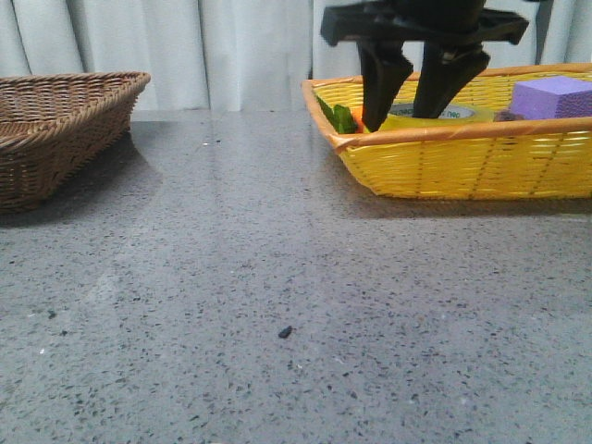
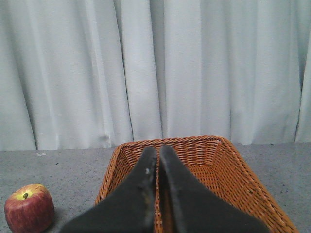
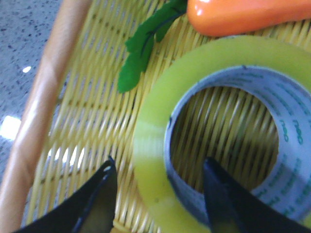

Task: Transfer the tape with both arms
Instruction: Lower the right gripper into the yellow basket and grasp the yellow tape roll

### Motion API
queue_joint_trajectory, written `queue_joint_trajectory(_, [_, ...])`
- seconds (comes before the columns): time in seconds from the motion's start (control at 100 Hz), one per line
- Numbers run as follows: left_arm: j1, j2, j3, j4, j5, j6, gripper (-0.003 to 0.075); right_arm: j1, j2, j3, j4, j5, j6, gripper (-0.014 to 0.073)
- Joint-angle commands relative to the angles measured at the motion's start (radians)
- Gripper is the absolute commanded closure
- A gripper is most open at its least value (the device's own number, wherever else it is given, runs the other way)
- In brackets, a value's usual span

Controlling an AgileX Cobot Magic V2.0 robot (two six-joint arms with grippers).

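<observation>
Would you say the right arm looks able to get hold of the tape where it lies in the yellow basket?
Probably yes: the right gripper is open astride the wall of the tape, one finger inside the core, one outside, and nothing lies between them.

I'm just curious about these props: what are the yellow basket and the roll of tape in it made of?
The yellow basket looks like woven wicker or plastic strips, glossy, with an orange rim; which one is unclear. The tape seems to be glossy translucent yellow plastic film wound on a pale core with printed lettering, probably cardboard.
</observation>
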Motion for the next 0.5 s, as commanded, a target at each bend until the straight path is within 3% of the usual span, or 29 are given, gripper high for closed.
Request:
queue_joint_trajectory(0.0, [0.001,0.011,-0.038,-0.01,-0.074,0.0,0.0741,0.0,-0.019,-0.043,0.0,-0.042,-0.013,0.0265])
queue_joint_trajectory(0.22, [0.001,0.011,-0.038,-0.01,-0.074,0.0,0.0741,0.0,0.018,-0.043,-0.023,-0.044,-0.013,0.027])
queue_joint_trajectory(0.49, [0.001,0.011,-0.038,-0.01,-0.072,0.0,0.0741,0.0,0.016,-0.066,-0.023,-0.038,-0.013,0.0552])
